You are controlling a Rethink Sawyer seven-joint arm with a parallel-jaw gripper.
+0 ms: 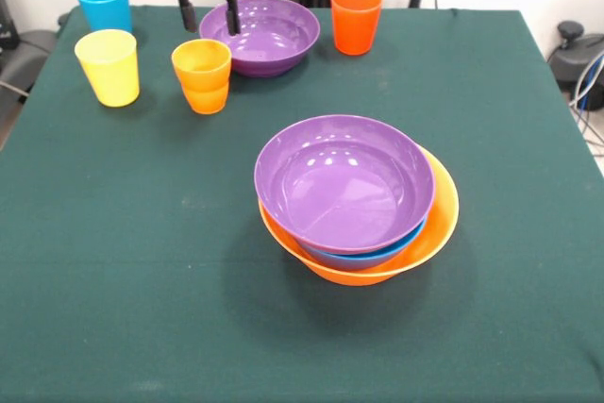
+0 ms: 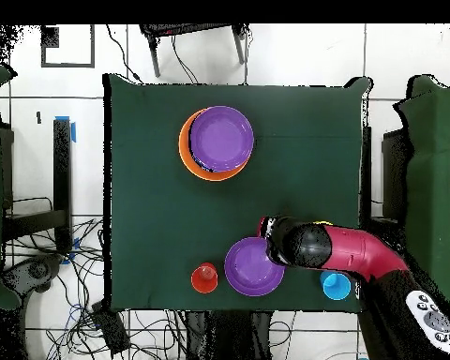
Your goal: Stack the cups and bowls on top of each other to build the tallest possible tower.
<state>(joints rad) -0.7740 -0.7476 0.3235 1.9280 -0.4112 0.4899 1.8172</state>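
Tower: large orange plastic bowl (image 1: 436,233) holding a deep blue bowl (image 1: 363,258) and a wide purple bowl (image 1: 344,181), seen lower centre.
Cups, upper left: light blue tumbler (image 1: 104,4), yellow tumbler (image 1: 109,66), orange tumbler (image 1: 202,75).
Gripper (image 1: 209,7): fingers spread, held empty at the second purple bowl's (image 1: 269,35) left rim.
Upper centre-right: red-orange tumbler (image 1: 356,19).

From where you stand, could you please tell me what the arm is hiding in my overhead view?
Observer: A yellow cup and an orange cup stand on the table near the lone purple bowl.
Operator: Thank you. Is the gripper open?
Observer: Yes, the gripper is open, and its fingers hang at that bowl's rim.
Operator: And the tower?
Observer: A blue bowl sits between the top purple bowl and the orange bowl.
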